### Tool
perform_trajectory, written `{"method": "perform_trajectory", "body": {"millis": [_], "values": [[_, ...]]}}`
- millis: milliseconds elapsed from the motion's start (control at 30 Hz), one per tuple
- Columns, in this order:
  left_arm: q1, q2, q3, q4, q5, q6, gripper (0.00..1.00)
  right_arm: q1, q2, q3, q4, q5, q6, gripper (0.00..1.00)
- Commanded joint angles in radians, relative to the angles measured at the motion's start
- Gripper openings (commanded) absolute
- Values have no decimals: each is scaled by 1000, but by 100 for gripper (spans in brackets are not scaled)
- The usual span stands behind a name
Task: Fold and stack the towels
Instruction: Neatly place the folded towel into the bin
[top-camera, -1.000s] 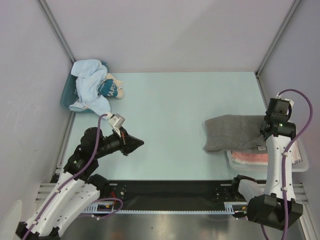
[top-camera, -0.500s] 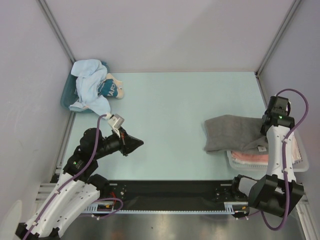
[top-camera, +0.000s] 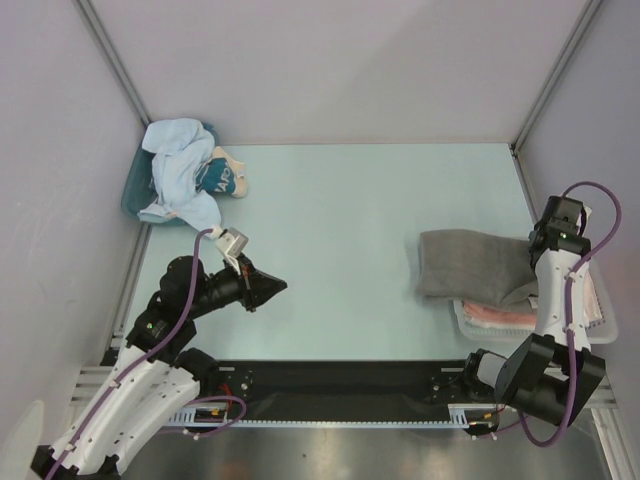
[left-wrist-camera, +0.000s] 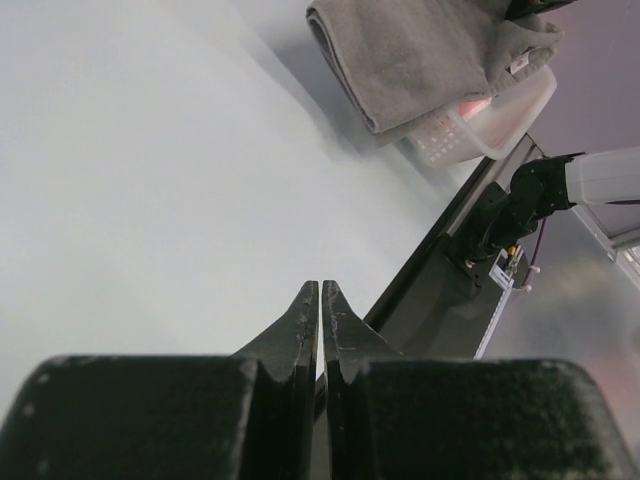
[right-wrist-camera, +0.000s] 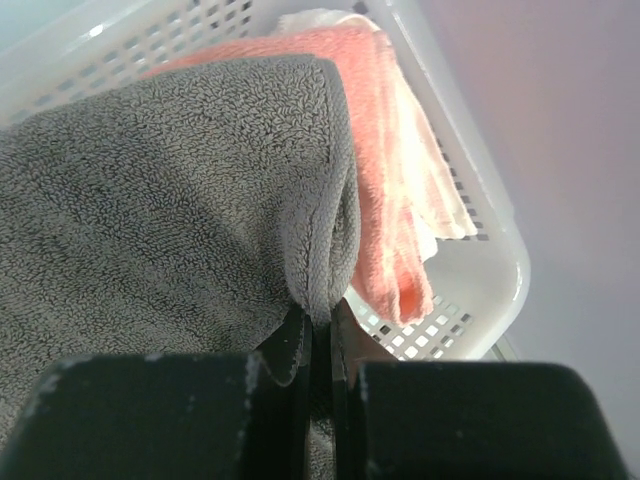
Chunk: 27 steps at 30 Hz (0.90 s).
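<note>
— Where's the left arm (top-camera: 150, 340)?
— It reaches from its near-left base toward the middle, forearm low. The left gripper (left-wrist-camera: 320, 288) points right, jaws pressed together on nothing.
— And the right arm (top-camera: 553, 300)?
— It stands steeply at the near right, wrist bent over at the top. The right gripper (right-wrist-camera: 320, 318) is pinched tight on the grey towel's (right-wrist-camera: 170, 200) edge.

White arms (top-camera: 118, 405), black joints (top-camera: 205, 288), purple cables (top-camera: 571, 345)

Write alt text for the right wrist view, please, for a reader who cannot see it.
The right gripper pinches the edge of the grey towel, which lies over a salmon-pink towel and a white towel in a white perforated basket.
</note>
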Motion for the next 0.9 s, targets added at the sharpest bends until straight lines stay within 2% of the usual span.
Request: {"method": "perform_trajectory", "body": {"millis": [0, 867], "values": [[-9, -11, 0, 25, -9, 23, 8, -26, 3, -16, 85, 86, -35, 0], [-37, -3, -2, 23, -11, 25, 8, -123, 92, 59, 122, 172, -45, 0]]}}
